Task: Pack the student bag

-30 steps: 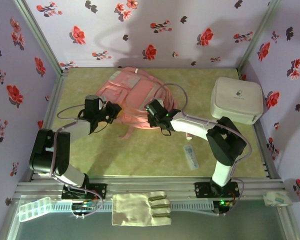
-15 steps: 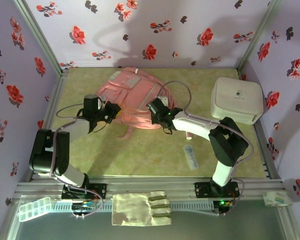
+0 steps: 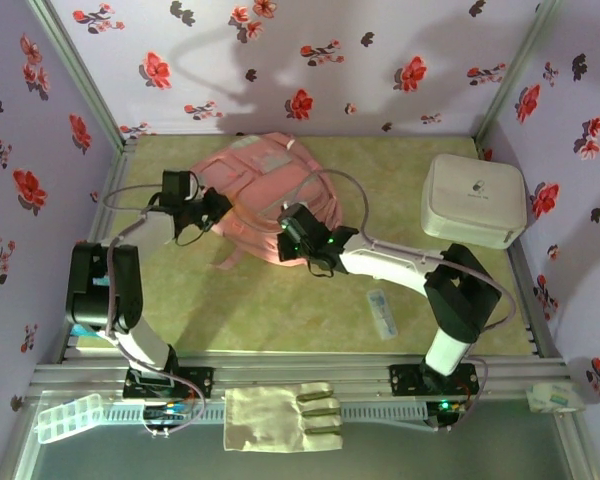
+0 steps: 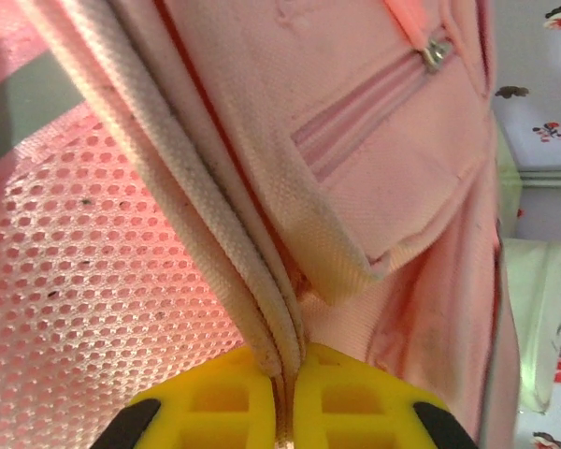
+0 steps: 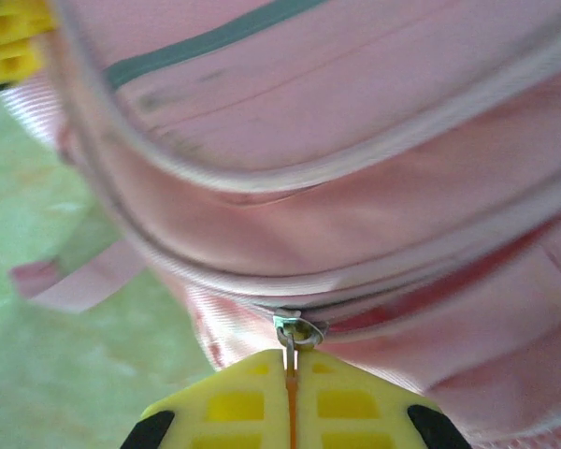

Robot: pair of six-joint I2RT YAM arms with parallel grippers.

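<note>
The pink student bag (image 3: 265, 185) lies at the back middle of the green table. My left gripper (image 3: 212, 210) is shut on the bag's pale trim (image 4: 262, 309) at its left edge; pink mesh (image 4: 93, 281) shows beside the trim and a zipped pocket (image 4: 374, 122) above it. My right gripper (image 3: 292, 243) is at the bag's near edge, shut on the metal zipper pull (image 5: 294, 335) of the bag's zipper. The bag's pink fabric (image 5: 355, 140) fills most of the right wrist view.
A white rounded hard box (image 3: 474, 201) stands at the back right. A small clear packet (image 3: 381, 313) lies on the table in front of the right arm. A cloth glove (image 3: 285, 415) and a clear plastic case (image 3: 68, 417) rest on the near rail.
Both grippers have moved left, the left one also slightly back, dragging the bag with them. The bag has shifted left and bunched up, and the right gripper has travelled left along the bag's near edge.
</note>
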